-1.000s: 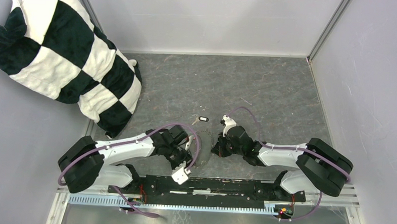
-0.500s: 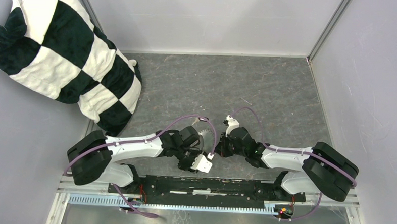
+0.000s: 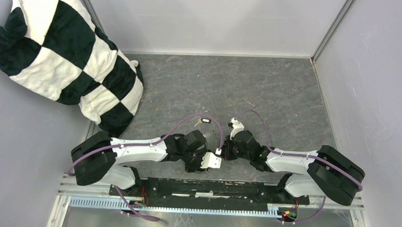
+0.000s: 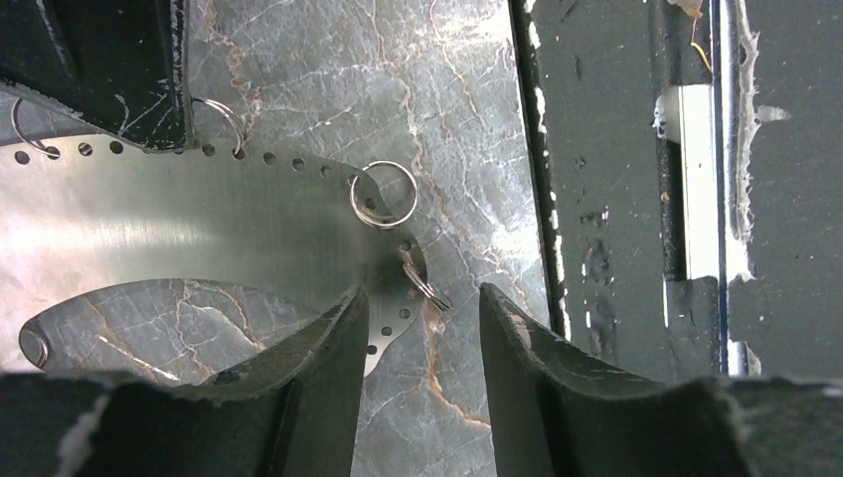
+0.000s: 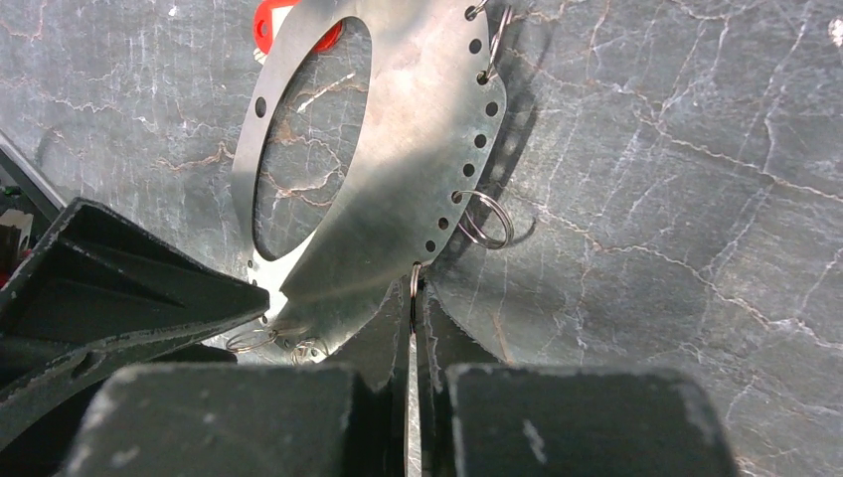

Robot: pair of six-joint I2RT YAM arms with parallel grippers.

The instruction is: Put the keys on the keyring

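Left jaws newly at keyring (image 4: pixel 199 224) edge

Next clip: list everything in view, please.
Checkered fabric cushion: one, black-and-white, far left corner.
Marbled tabletop: one, grey, under everything.
Flat metal keyring plate with oval cut-out: one, silvery, between both tools.
Small split rings: several, silver, in plate's rim holes.
Plastic key tag: one, red, partly hidden behind plate.
Small tagged key: one, black tag, tabletop beyond plate.
Left tool: one, black, open, straddling plate's tip.
Right tool: one, black, shut on split ring at plate's rim.
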